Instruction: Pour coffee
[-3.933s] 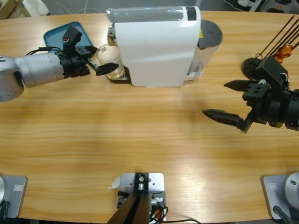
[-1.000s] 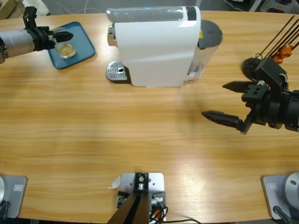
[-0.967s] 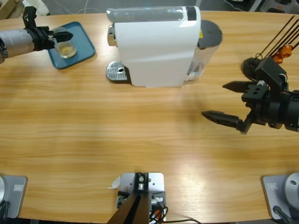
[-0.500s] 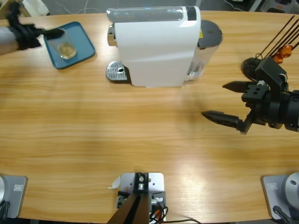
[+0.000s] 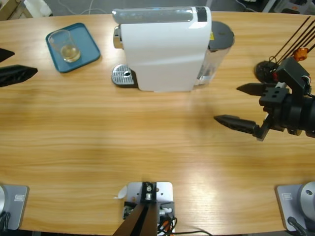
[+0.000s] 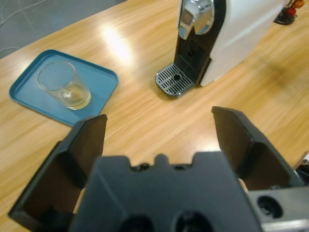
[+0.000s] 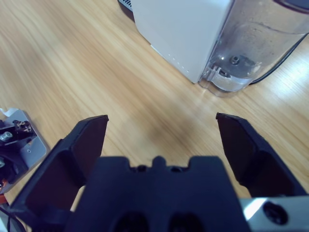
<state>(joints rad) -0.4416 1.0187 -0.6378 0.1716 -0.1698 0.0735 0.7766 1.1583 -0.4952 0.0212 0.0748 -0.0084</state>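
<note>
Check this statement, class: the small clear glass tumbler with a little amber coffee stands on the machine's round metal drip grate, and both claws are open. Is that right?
Not quite. The small clear glass tumbler with amber coffee stands on the blue rectangular tray, not on the round metal drip grate, which is bare. The high view and left wrist view show this. The left claw and right claw are open.

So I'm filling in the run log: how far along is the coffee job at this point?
It looks nearly finished. The glass stands upright on the blue tray with a shallow layer of coffee in it, away from the machine's drip grate. Nothing is in hand: the left gripper and the right gripper are both open and empty. Little seems left beyond parking the arms.
</note>
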